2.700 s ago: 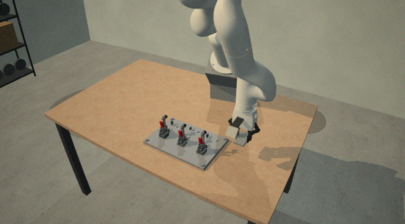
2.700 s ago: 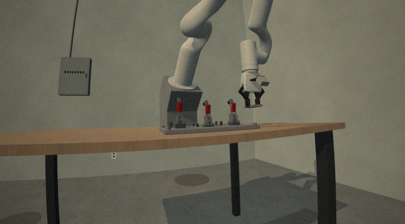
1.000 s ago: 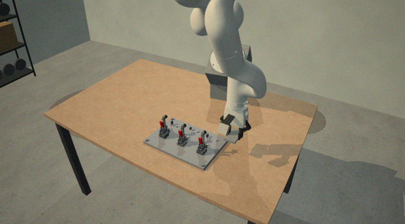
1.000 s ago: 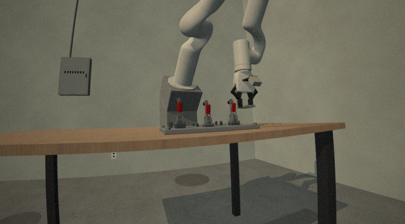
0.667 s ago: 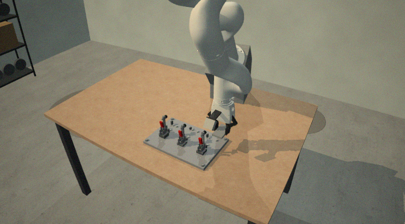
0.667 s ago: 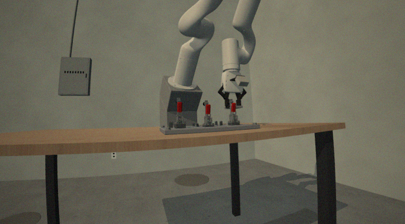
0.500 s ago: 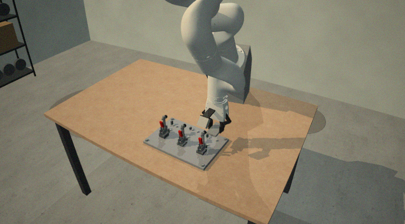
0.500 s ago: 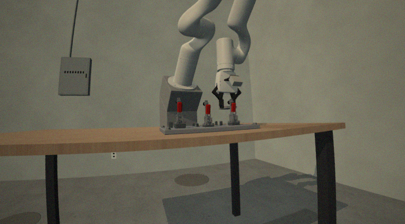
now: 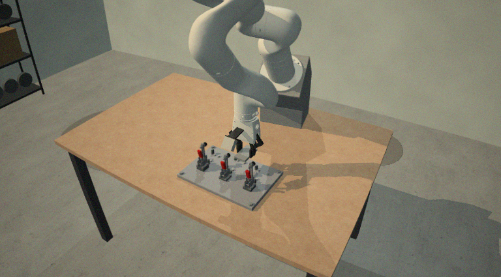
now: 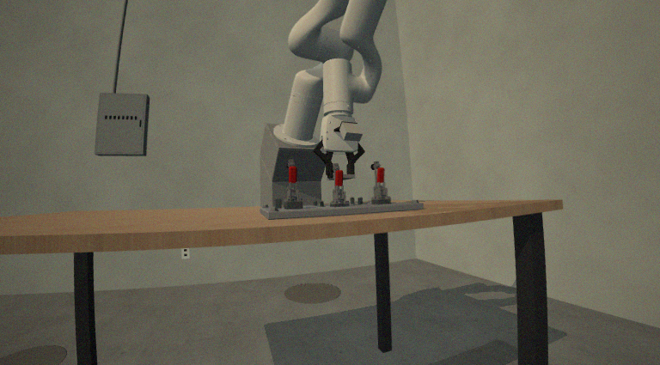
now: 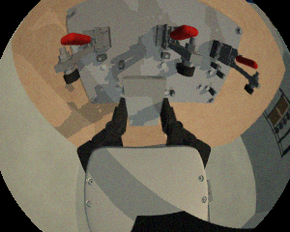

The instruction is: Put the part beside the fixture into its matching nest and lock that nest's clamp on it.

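Observation:
My gripper [image 9: 245, 149] [image 10: 339, 172] [image 11: 143, 104] is shut on the grey block part [image 9: 241, 156] [image 11: 144, 85], gripping it across its width. It holds the part level, a little above the far edge of the grey fixture plate [image 9: 236, 195] [image 10: 311, 210] [image 11: 120, 7], roughly in line with the middle nest. Three clamps with red handles stand on the plate: left [image 9: 201, 156] [image 11: 246, 62], middle [image 9: 224, 167] [image 10: 339, 178] [image 11: 184, 31] and right [image 9: 249, 178] [image 11: 75, 39]. All three handles stand upright in the top and exterior views. Small pads and blocks lie behind the clamps; the part hides some of them.
The fixture lies on a wooden table [image 9: 147, 118] [image 10: 145, 227]. The arm's grey base pedestal [image 9: 295, 100] [image 10: 272, 167] stands behind the fixture. A shelf rack [image 9: 14, 38] stands off the table at the far left.

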Motion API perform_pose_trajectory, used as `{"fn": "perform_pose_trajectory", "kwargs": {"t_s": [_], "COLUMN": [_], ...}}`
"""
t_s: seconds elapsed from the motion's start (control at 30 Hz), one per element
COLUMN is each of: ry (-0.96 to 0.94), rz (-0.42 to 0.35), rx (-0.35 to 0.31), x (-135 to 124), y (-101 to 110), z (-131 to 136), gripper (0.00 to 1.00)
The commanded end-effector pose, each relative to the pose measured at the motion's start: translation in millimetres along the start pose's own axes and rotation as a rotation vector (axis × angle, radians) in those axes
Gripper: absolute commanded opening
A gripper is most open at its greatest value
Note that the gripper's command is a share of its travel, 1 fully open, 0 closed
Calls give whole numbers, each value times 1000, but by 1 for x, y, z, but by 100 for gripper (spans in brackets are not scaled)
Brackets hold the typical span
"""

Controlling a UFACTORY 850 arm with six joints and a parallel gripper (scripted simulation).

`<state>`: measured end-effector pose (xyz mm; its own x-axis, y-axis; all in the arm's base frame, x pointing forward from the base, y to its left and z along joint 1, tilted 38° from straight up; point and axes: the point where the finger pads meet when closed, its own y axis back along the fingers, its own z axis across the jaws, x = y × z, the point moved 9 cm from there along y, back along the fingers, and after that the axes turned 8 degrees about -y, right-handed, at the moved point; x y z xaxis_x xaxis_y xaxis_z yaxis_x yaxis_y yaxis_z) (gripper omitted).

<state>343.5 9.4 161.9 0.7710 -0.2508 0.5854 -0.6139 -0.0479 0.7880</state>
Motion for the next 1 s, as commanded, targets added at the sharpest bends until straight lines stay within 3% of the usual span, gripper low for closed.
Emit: {"fn": "perform_pose_trajectory", "kwargs": {"t_s": [0.0,0.97], "ry": [2,2], "rz": [-4,-4], "rx": [18,18], "x": [5,7], "y": [-3,-3], "z": [24,35], "gripper": [0,0]}}
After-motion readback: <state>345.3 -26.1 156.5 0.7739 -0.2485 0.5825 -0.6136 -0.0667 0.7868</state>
